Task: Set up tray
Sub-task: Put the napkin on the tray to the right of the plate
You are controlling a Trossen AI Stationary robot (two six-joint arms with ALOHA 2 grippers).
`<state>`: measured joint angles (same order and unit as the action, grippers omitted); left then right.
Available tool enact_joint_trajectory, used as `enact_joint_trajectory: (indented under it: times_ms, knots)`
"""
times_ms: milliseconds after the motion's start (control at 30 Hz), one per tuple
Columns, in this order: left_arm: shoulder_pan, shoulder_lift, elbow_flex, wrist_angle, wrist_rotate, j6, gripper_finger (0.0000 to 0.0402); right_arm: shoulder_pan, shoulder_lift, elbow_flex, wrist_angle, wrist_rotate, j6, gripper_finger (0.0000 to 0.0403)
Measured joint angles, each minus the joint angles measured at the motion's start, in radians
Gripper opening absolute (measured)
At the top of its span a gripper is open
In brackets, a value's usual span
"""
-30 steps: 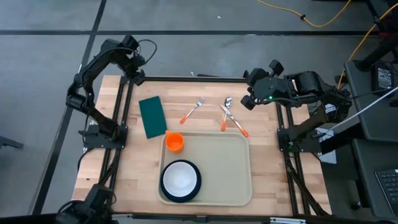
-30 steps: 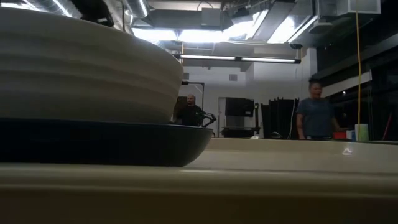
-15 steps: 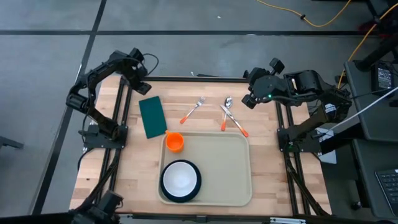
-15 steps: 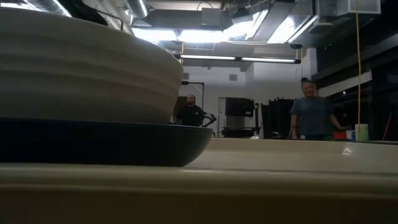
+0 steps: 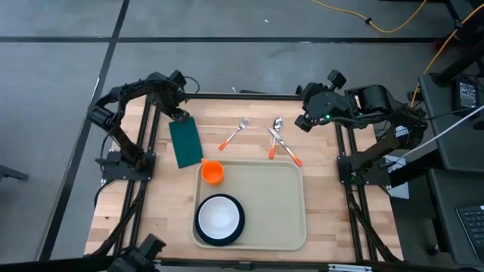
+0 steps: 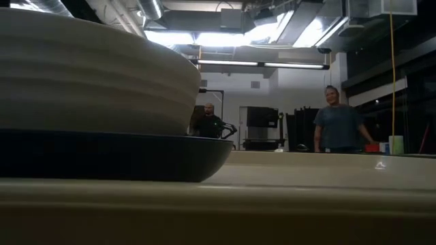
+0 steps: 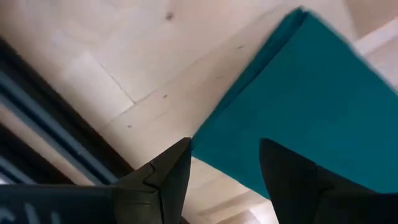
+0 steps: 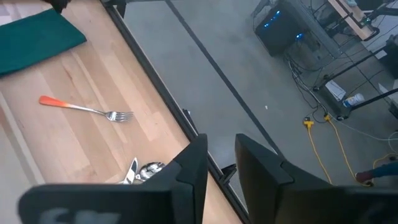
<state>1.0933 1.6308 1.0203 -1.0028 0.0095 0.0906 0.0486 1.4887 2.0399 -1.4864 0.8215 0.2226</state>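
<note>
left claw [image 5: 178, 113] has swung in from the far-left bench corner over the last sec & now sits at the far end of the green napkin [image 5: 185, 141], fingers [image 7: 166, 177] spread w/ the napkin's edge between them, nothing gripped yet; i'd guess napkin pickup is the next step. right claw [image 5: 302, 121] waits at the far-right edge near the fork [image 5: 235, 133] & other cutlery, fingers narrowly apart & holding nothing. tray [image 5: 283, 215] lies at the near middle of the bench [image 5: 162, 211], w/ orange cup [image 5: 212, 173] & plate + bowl [image 5: 219, 219] already on it
</note>
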Motion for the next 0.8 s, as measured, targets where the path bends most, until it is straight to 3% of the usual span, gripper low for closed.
enact_joint_trajectory:
  times_ms: [267,567,800]
  knots:
    - [-0.029,0.093,0.000,0.015,0.001,0.017,0.0182,0.000,0.000,0.000,0.000,-0.008,-0.015,0.0087]
    - [-0.024,0.103,0.000,0.034,-0.030,0.035,0.0176,0.000,0.000,0.000,0.000,-0.010,-0.019,0.0087]
    - [-0.024,0.107,0.000,0.023,0.022,0.044,0.0173,0.000,0.000,0.000,0.000,-0.011,-0.019,0.0087]
